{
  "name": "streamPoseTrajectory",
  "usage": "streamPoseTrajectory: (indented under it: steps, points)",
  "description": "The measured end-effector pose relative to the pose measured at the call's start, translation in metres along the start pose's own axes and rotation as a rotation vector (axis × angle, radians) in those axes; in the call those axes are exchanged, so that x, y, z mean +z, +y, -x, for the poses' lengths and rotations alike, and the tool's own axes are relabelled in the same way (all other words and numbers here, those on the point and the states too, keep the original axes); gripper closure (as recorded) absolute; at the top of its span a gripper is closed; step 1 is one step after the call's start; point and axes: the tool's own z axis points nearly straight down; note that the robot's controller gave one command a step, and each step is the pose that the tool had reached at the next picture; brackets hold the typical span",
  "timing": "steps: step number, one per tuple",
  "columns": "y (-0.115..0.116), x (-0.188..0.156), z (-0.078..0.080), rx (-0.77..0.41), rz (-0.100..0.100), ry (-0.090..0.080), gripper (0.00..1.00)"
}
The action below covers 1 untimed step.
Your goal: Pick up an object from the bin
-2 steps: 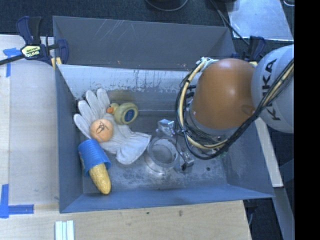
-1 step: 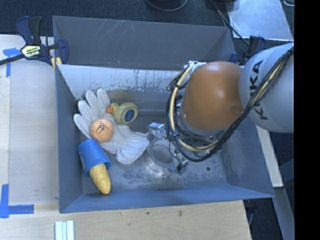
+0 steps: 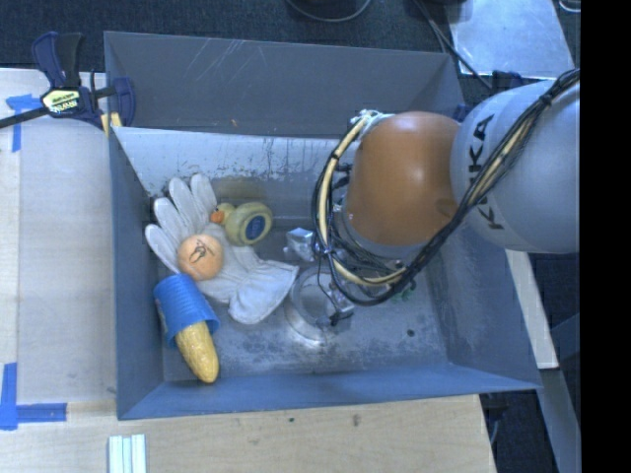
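Gripper [image 3: 323, 302] hanging low over the middle of the bin [image 3: 276, 77] floor, mostly lying under the orange cover [image 3: 399, 180] and cables (wide or narrow: cannot tell). It is hovering right above a clear cup [image 3: 304, 319]; contact unclear. White glove [image 3: 237, 279] lying just left of the cup. Orange ball [image 3: 200, 256] resting on the glove. Yellow-and-blue toy duck sitting at the glove's far edge. Blue-and-yellow corn toy [image 3: 190, 325] lying by the left wall.

Clear cup [image 3: 308, 315], see-through, mid bin [image 3: 296, 382] floor near front wall, just beside white glove [image 3: 258, 289] cuff.
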Motion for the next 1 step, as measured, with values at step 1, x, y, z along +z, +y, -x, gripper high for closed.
streamPoseTrajectory:
  steps: [1]
  points:
    - [0.0007, 0.0045, 0.005, -0.013, 0.0, -0.002, 0.0]
